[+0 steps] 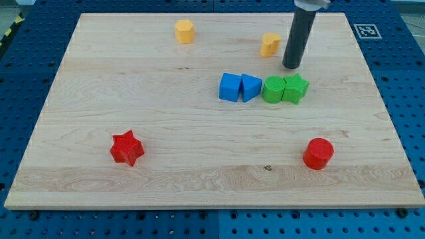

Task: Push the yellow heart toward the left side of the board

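The yellow heart lies near the view's top, right of centre, on the wooden board. My tip stands just to the heart's right and slightly lower, a small gap away and not touching it. The dark rod rises from the tip to the view's top edge. The tip is also just above the green blocks.
A yellow pentagon-like block sits at the top, left of the heart. Below the heart runs a row of four: blue cube, blue triangle, green cylinder, green star. A red star is at the lower left and a red cylinder at the lower right.
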Robot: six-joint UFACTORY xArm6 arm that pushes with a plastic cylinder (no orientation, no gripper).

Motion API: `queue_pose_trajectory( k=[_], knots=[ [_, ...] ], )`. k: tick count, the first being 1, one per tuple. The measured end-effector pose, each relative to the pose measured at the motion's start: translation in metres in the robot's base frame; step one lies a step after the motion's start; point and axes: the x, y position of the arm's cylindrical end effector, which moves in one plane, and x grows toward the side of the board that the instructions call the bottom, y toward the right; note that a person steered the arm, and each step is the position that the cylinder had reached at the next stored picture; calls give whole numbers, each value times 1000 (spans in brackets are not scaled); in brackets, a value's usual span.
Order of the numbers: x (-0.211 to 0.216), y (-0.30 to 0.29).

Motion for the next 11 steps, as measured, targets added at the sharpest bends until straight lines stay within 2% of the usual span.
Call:
queue_pose_trajectory(
  k=[2,4,7,9,11],
  knots=[
    [-47,-1],
    [-56,-14],
    [-38,0],
    [-52,-20],
    [-35,-21]
  ],
)
